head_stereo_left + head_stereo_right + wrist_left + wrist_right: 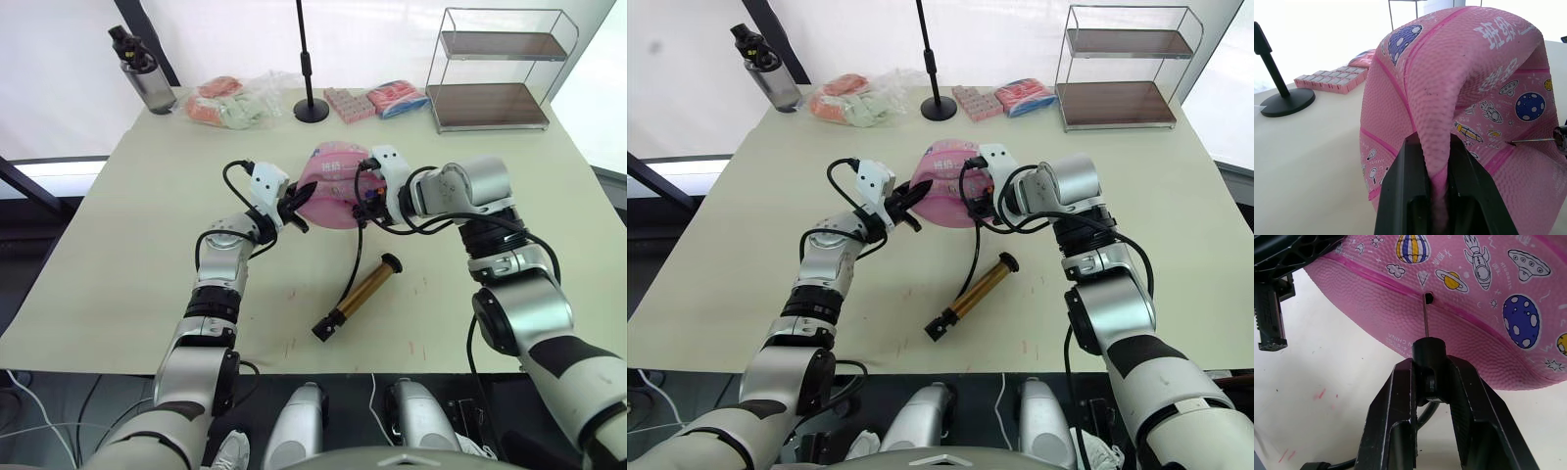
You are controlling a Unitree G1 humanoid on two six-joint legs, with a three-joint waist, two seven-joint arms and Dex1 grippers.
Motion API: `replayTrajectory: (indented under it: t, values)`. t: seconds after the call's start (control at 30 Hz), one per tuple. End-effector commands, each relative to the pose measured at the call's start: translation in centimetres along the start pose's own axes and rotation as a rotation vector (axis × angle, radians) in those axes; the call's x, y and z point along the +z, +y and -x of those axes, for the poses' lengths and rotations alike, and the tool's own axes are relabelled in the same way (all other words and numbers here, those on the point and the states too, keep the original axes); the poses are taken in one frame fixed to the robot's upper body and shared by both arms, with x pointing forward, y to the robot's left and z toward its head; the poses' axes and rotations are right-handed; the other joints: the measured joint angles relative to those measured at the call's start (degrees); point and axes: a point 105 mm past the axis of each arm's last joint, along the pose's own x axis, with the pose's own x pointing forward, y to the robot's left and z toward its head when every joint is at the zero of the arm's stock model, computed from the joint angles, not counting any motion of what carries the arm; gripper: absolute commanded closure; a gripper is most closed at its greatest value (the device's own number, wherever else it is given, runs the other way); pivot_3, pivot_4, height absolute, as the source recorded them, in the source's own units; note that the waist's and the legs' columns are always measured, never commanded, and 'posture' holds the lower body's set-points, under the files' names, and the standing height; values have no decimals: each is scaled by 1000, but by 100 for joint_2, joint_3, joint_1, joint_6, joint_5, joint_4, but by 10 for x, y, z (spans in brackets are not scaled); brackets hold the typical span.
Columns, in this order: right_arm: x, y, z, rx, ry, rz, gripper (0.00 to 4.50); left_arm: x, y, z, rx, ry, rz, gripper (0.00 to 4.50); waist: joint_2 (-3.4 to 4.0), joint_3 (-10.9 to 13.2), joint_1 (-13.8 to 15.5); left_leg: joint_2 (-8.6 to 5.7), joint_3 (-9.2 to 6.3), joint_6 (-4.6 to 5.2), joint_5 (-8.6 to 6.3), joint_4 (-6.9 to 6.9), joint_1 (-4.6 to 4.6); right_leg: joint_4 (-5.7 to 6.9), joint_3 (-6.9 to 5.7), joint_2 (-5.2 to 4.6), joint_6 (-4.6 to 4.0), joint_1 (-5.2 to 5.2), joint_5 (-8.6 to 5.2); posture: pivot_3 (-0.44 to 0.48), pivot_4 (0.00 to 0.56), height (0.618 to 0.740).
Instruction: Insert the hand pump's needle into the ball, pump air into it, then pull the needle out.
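The pink ball [333, 186] lies limp and folded at the table's middle. My left gripper [1434, 142] is shut on a fold of the ball's skin, on its left side. My right gripper [1430, 363] is shut on the black fitting of the needle [1425, 318], at the ball's right side. The thin silver pin points at the black valve hole [1428, 297] and its tip meets the hole; most of its length still shows. The gold hand pump [362, 291] lies flat on the table in front of the ball, its black hose [351, 264] running up to my right gripper.
Along the table's far edge stand a water bottle [142, 73], bagged packets [230, 98], a black pole stand [311, 108], pink boxes [350, 103] and a two-tier wire shelf [495, 73]. Bare tabletop [127, 245] lies to either side of my arms.
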Motion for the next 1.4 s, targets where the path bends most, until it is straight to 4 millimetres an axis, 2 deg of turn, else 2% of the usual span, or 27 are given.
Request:
replayTrajectory:
  t: [0.03,0.53,0.87,1.4]
  values:
    - [6,1,3,-3,-20,6,4121,6,1,-1,3,-30,-8,4405,0,0,0,0,1,0,0,0,0,0,1,0,0,0,0,0,150,740]
    - [0,-1,-2,-7,5,-25,4121,7,-1,-1,-3,-32,-7,4405,1,-1,-4,1,11,0,0,0,0,2,2,1,0,0,0,0,150,740]
    - [-13,2,-15,-11,60,-58,4121,7,-2,-2,4,-37,35,4405,2,-6,-8,1,15,1,0,0,4,7,3,2,0,0,0,0,150,740]
    - [-32,18,-33,23,119,-232,4121,4,-7,-5,19,-12,169,4405,8,-27,-25,3,15,3,0,1,17,18,16,5,-2,2,4,0,150,740]
